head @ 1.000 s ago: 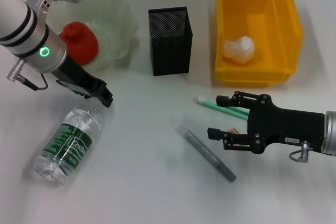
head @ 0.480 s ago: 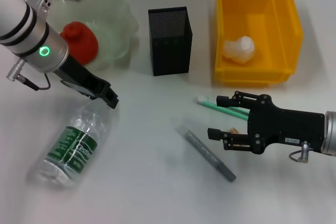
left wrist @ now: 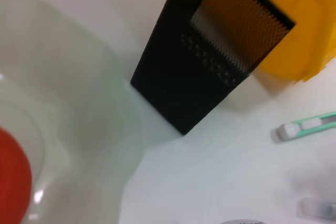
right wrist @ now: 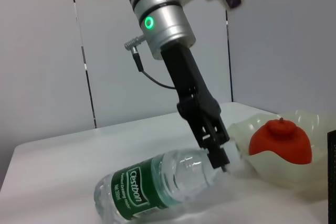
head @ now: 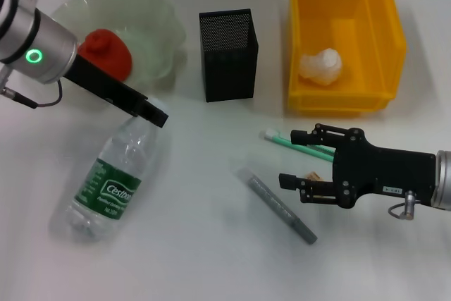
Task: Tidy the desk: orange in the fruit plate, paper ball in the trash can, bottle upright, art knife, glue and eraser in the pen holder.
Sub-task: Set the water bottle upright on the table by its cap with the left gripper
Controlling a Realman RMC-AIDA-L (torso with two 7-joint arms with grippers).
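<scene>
One bottle (head: 113, 177), lower left, tilts as the left gripper (head: 153, 116) clenches its neck; light, slippery, crushable plastic. Right gripper (head: 294, 167) hangs spread, empty.

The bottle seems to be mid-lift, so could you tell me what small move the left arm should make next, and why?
Probably keep raising the cap end. The left gripper is shut on the neck of the bottle, which is tilted with its base on the desk. The orange already sits in the fruit plate, and the right gripper hovers by the eraser.
</scene>
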